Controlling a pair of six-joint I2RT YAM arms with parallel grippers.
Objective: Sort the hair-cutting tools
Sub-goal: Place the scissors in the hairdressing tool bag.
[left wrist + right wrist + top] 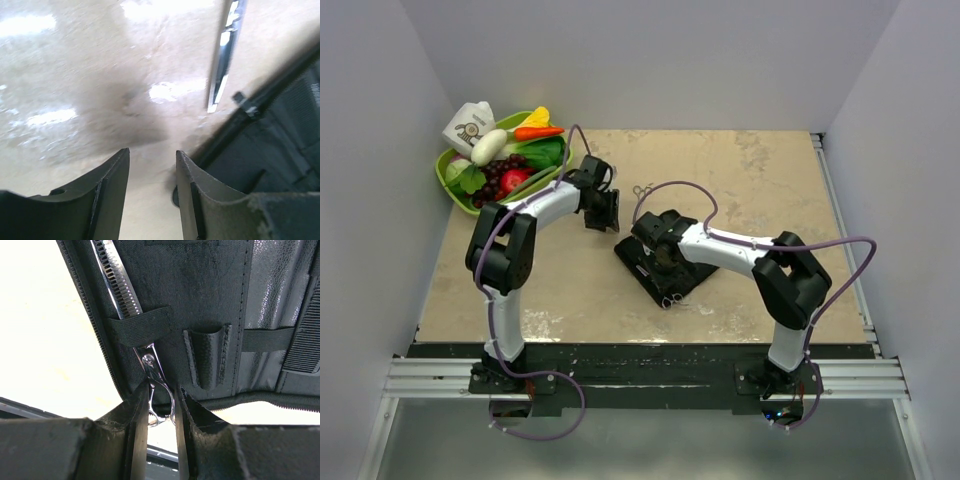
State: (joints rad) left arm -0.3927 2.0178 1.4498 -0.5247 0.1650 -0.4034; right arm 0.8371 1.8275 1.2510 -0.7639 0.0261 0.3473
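Tan table with a black case
Left gripper spread, holding nothing, silver scissors lying just ahead — right gripper pinches the ring handle of the toothed scissors under a strap in the case.

A: How is the left arm posed?
B: Elbow raised at the near left, forearm reaching far and right. The left gripper points down, jaws apart with nothing between them.
A: And the right arm?
B: Elbow raised at the near right, forearm reaching left. The right gripper points down, fingers narrowed onto a ring handle of the scissors.
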